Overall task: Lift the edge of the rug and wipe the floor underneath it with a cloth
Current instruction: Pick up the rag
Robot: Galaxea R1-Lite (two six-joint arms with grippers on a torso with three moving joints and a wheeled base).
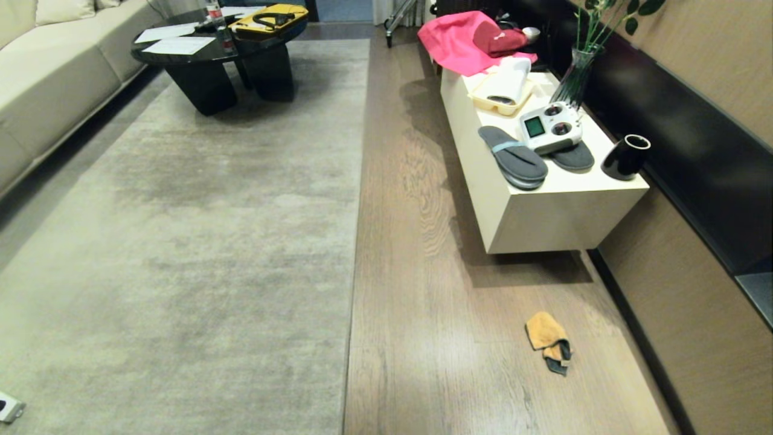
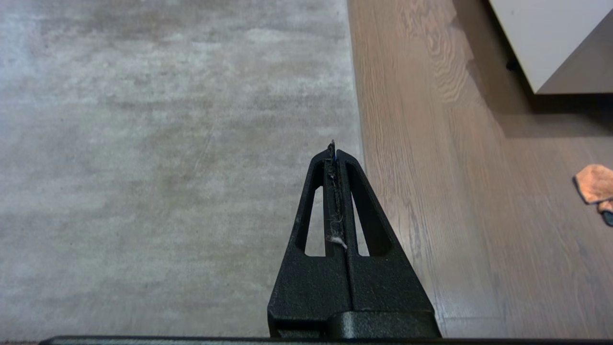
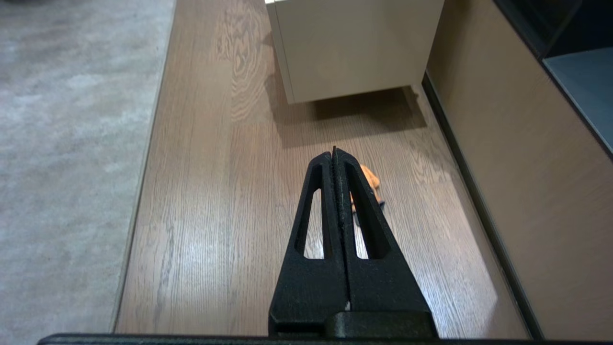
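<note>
Floor [image 1: 459, 314]: wood planks, centre-right of head view | rug edge [image 1: 356, 241]: flat, straight, left of floor strip | cloth [image 1: 546, 341]: lower right, on floor | left tool [image 2: 334, 151]: fully closed, empty | right tool [image 3: 334, 154]: fully closed, empty

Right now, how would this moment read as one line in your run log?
stage: start, nothing touched | cloth: on floor, unheld | rug edge: flat | left gripper: shut, empty | right gripper: shut, empty

Mottled grey-beige rug edge [image 1: 356, 199], orange-tan cloth [image 1: 545, 331]
</note>
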